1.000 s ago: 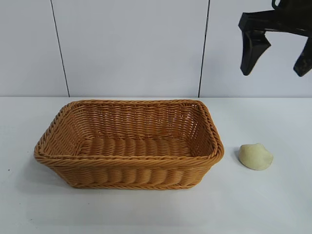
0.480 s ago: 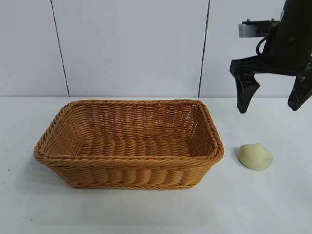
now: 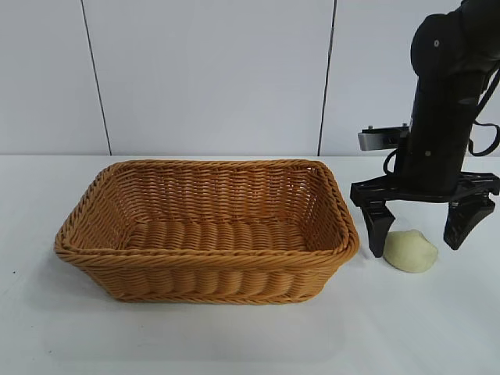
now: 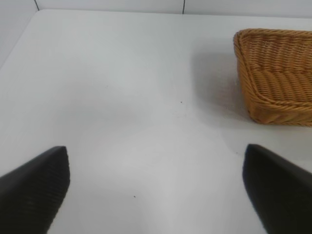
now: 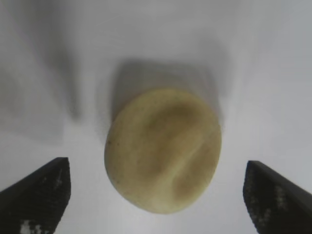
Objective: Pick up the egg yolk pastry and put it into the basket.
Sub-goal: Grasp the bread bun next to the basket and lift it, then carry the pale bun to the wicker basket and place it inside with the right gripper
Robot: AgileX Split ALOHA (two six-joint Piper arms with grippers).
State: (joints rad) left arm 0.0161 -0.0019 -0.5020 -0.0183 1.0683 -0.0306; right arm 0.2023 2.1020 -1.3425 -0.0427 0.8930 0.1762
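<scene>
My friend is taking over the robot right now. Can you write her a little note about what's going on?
Right gripper: open, lowered around the egg yolk pastry, one finger on each side, not gripping it.
Left gripper: open, parked over bare table beside the basket.
Pastry: on the table, just right of the basket.
Done: approach only.
Left: close on the pastry, lift it, carry it over the basket, let go.

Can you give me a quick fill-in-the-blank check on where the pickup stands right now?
1. The right gripper is ____, one finger on each side of the egg yolk pastry.
2. The pastry rests on the ____, not in the basket.
3. The basket holds ____.
4. The left gripper hangs open over bare ____.

Missing words: open; table; nothing; table
</scene>
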